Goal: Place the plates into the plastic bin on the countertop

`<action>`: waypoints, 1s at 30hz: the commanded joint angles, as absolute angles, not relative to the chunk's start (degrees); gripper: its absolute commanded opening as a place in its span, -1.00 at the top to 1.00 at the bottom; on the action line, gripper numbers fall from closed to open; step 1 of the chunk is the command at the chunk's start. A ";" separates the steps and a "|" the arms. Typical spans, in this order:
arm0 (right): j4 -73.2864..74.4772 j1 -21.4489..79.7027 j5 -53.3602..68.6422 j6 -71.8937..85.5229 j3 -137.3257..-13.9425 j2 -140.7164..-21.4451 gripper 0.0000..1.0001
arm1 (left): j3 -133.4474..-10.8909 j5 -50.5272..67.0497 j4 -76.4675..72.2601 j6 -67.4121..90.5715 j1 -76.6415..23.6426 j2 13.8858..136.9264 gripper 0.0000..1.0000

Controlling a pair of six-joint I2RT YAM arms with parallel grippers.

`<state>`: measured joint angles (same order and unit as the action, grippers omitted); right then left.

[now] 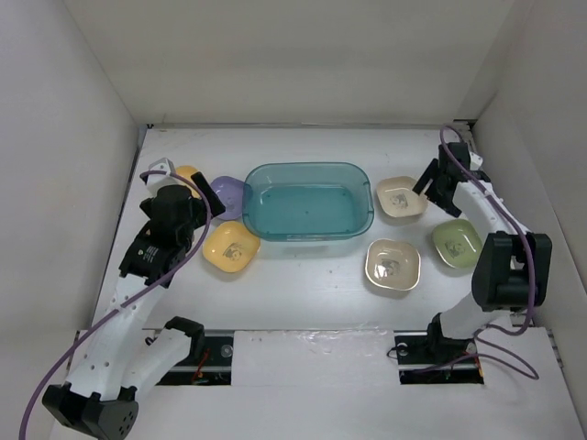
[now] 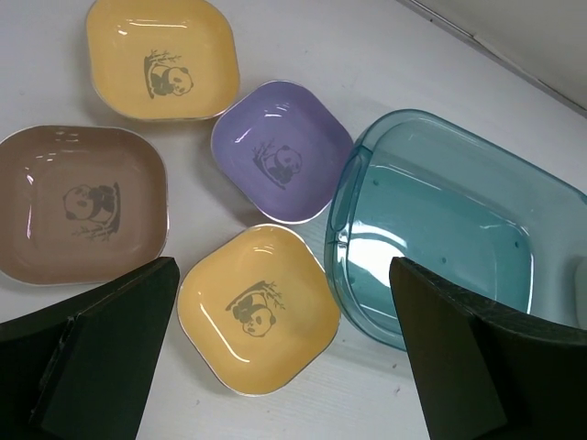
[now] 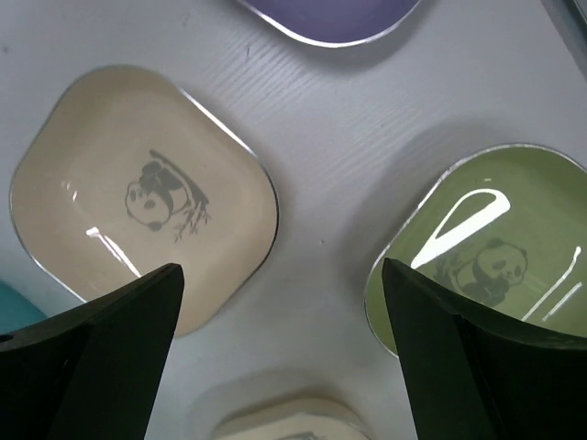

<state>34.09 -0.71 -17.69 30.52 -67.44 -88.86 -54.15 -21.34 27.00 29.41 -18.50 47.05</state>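
The teal plastic bin point(image 1: 309, 202) stands mid-countertop with no plate in it. My left gripper point(image 1: 204, 197) is open and empty. It hovers above a yellow plate point(image 2: 259, 308) that lies between its fingers in the left wrist view, beside the bin's left end point(image 2: 449, 229). A lavender plate point(image 2: 282, 151), a second yellow plate point(image 2: 162, 58) and a brownish-beige plate point(image 2: 81, 203) lie near it. My right gripper point(image 1: 429, 181) is open and empty, over bare countertop between a beige plate point(image 3: 138, 192) and a pale green plate point(image 3: 486, 257).
A second beige plate point(image 1: 393, 264) lies in front of the bin's right end. Another lavender plate point(image 3: 330, 18) shows at the top of the right wrist view. White walls close in the countertop point(image 1: 303, 293) on the left, right and back.
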 commanded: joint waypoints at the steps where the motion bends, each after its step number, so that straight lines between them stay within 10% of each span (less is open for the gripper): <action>1: 25.40 -3.95 -13.63 31.64 -71.45 -91.75 -0.88 | -55.72 -20.57 25.66 28.83 -18.19 46.05 -0.99; 17: 21.53 -5.10 -9.40 31.73 -73.92 -106.35 -0.46 | -55.72 -20.04 25.66 28.30 -18.19 46.58 -0.99; 30: 21.53 -4.57 -9.32 32.26 -73.91 -109.42 0.29 | -55.72 -21.18 25.66 28.30 -18.19 45.44 -0.99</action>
